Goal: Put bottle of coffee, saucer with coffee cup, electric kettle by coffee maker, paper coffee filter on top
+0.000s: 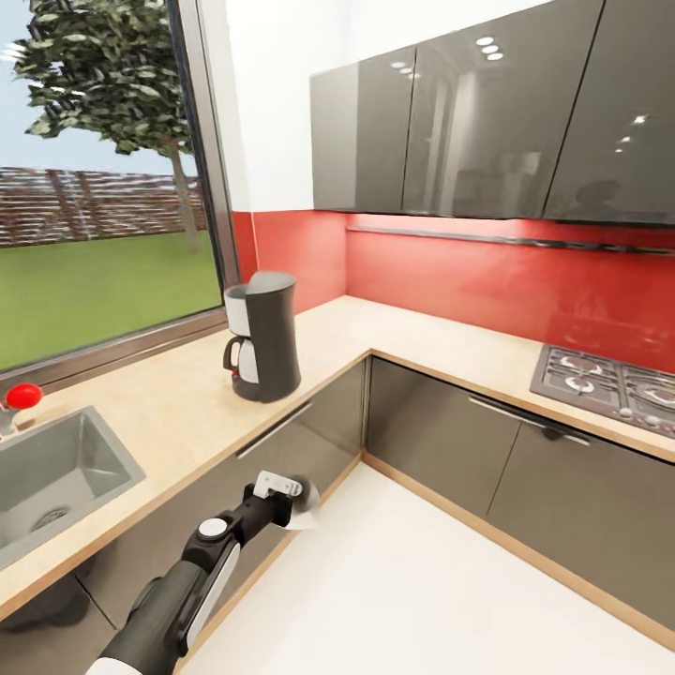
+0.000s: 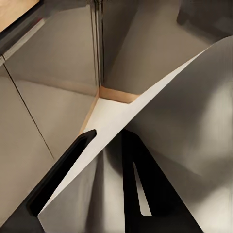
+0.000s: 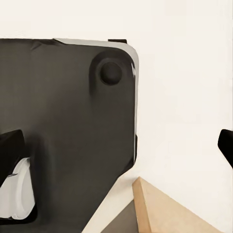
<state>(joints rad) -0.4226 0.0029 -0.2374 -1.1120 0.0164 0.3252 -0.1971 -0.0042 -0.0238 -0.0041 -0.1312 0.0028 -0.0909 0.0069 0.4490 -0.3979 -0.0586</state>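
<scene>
Between the left gripper [image 2: 104,160] fingers — pinched — sits the paper coffee filter [image 2: 189,116] (thin, pale grey-white, pointed).

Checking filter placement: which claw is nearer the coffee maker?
Left. The left claw, shut on the filter, is in front of the cabinets, below and just right of the coffee maker. The right claw points at the floor beside the robot's base.

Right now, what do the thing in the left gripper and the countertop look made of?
The paper coffee filter looks like thin matte white paper, folded with a pointed corner. The kitchen countertop looks like light wood-grain laminate or wood, satin; which one, I cannot tell.
</scene>
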